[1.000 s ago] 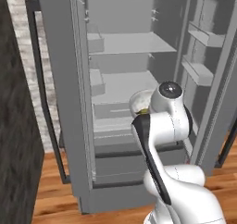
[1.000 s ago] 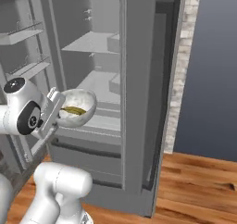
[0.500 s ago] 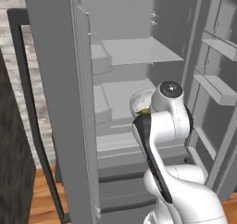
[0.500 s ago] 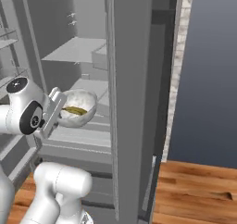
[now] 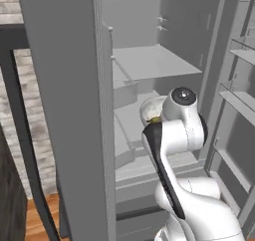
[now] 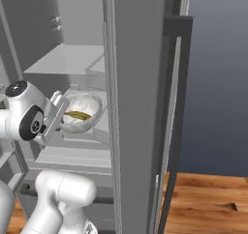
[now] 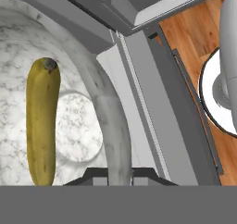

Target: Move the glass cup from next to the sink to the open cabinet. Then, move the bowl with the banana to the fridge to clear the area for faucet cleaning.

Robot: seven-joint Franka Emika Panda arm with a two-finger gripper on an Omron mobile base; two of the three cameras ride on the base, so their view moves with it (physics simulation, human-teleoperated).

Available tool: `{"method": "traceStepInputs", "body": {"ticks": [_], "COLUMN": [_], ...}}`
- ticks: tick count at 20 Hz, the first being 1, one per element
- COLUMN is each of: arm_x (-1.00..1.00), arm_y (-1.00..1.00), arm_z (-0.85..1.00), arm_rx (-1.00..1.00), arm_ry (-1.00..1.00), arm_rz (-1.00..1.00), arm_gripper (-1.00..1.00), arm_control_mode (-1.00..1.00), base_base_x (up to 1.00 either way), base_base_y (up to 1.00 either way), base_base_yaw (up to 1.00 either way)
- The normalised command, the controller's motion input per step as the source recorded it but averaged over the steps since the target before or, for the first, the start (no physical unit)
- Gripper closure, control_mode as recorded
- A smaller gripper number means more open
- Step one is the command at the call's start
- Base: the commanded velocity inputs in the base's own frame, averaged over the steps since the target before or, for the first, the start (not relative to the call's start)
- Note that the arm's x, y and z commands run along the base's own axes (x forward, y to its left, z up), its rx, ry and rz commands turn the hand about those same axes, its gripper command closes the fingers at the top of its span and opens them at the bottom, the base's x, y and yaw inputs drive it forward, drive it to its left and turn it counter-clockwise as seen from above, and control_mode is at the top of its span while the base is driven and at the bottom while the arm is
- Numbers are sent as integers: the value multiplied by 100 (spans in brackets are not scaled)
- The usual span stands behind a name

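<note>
A white marbled bowl point(image 6: 86, 106) with a yellow banana point(image 6: 77, 115) in it hangs in front of the open fridge's middle shelves point(image 6: 68, 59). My gripper point(image 6: 64, 114) is shut on the bowl's near rim. The hand view has the banana point(image 7: 41, 121) lying in the bowl point(image 7: 74, 126), and the rim runs between my two fingertips, gripper point(image 7: 118, 174). From the left base view, the bowl point(image 5: 151, 108) peeks out behind my hand, level with the fridge's lower shelf point(image 5: 130, 120). The glass cup is out of view.
The fridge's open doors flank me: one grey door slab point(image 5: 64, 110) on the left, one with door racks point(image 5: 239, 95) on the right. A tall door edge point(image 6: 135, 107) stands close beside the bowl. Wooden floor point(image 6: 208, 199) lies below.
The whole scene has shifted and grown, so the base has driven closer to the fridge. The bowl with the banana stays in my gripper, now nearer the shelves.
</note>
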Motion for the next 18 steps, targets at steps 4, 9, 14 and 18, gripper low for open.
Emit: {"method": "traceStepInputs", "body": {"ticks": [4, 9, 14, 18], "arm_x": [0, 6, -20, -31], "arm_y": [0, 0, 0, 0], "arm_z": [0, 18, 78, 99], "arm_rx": [0, 0, 0, 0], "arm_ry": [0, 0, -9, -5], "arm_rz": [0, 0, 9, 8], "arm_gripper": [100, 100, 100, 100], "arm_control_mode": [100, -100, -100, -100], "base_base_x": [74, 45, 0, 0], "base_base_y": [0, 0, 0, 0], "base_base_yaw": [-5, -1, 0, 0]}}
